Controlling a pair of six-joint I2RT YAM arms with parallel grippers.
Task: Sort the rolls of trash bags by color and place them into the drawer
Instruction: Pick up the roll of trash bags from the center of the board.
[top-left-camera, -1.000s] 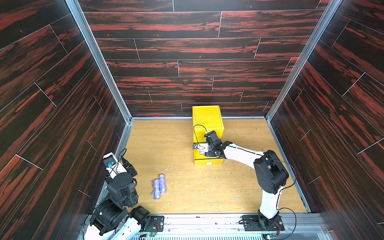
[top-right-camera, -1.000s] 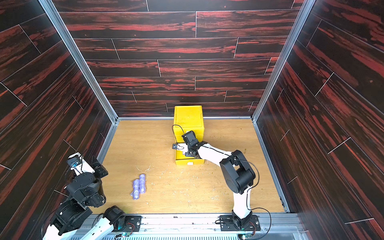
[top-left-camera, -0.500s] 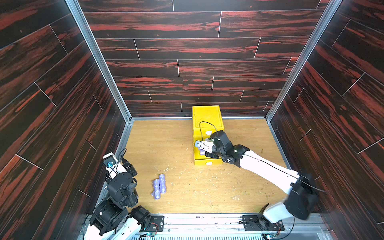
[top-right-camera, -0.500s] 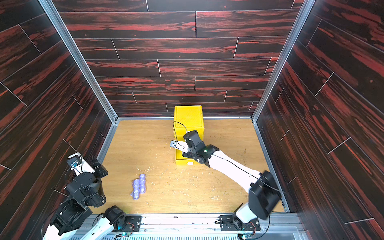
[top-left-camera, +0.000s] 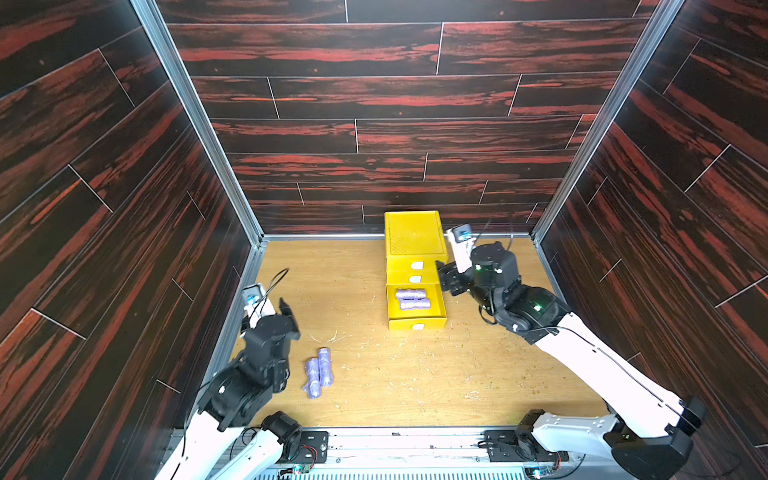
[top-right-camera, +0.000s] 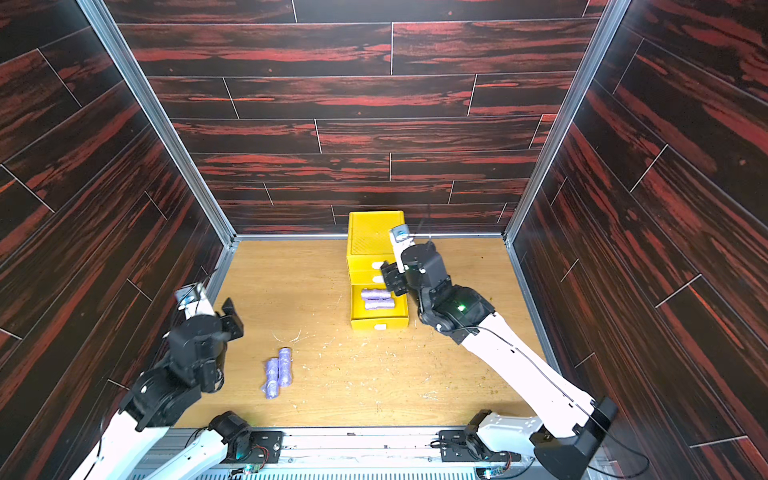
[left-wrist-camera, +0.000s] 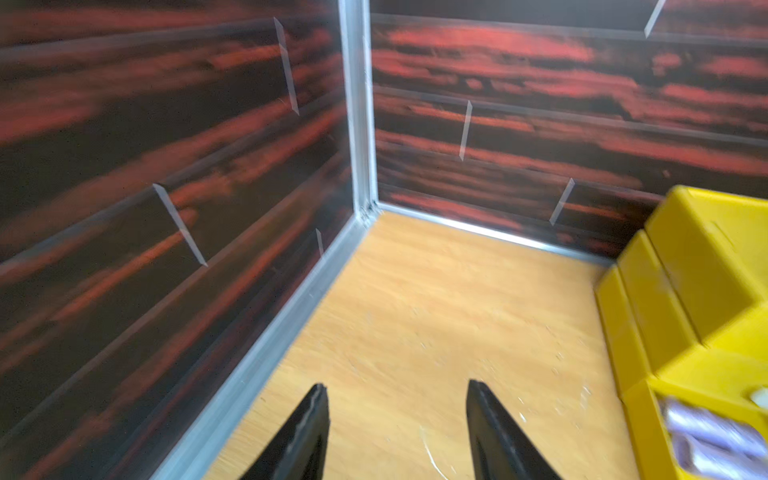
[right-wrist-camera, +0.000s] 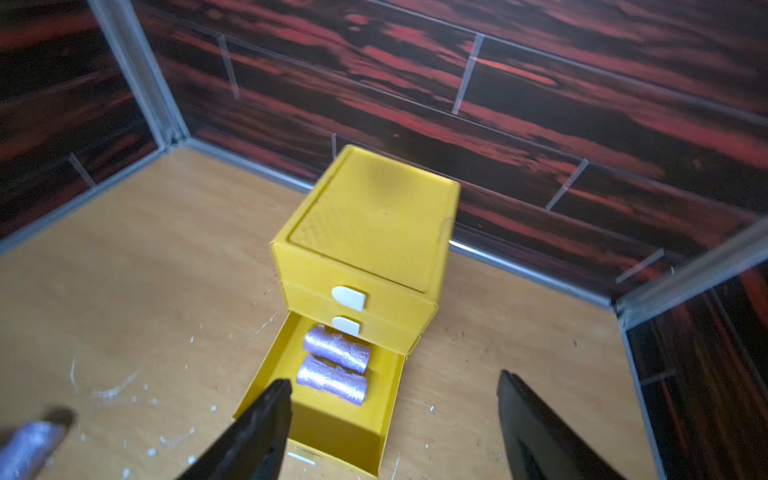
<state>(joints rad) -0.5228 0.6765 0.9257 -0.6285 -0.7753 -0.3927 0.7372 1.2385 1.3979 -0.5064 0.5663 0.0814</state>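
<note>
The yellow drawer (top-left-camera: 413, 239) (top-right-camera: 374, 237) (right-wrist-camera: 370, 224) stands at the back of the table, its bottom tray (top-left-camera: 415, 322) (right-wrist-camera: 332, 428) pulled out. Two lilac rolls of trash bags (top-left-camera: 411, 294) (top-right-camera: 376, 299) (right-wrist-camera: 336, 349) lie side by side in that tray. Two more lilac rolls (top-left-camera: 319, 372) (top-right-camera: 278, 372) lie together on the table at the front left. My right gripper (top-left-camera: 446, 278) (right-wrist-camera: 395, 376) hangs open and empty just right of the cabinet's front. My left gripper (top-left-camera: 291, 318) (left-wrist-camera: 395, 384) is open and empty by the left wall, behind the loose rolls.
The two upper drawer fronts (right-wrist-camera: 349, 297) are shut. Dark wood-pattern walls with metal corner posts (top-left-camera: 199, 124) close in three sides. Small white scraps (top-left-camera: 415, 357) are scattered over the wooden table.
My right gripper has drawn back from over the open tray to the right and opened wider. My left arm has reached forward from the front corner, and its jaws have spread somewhat.
</note>
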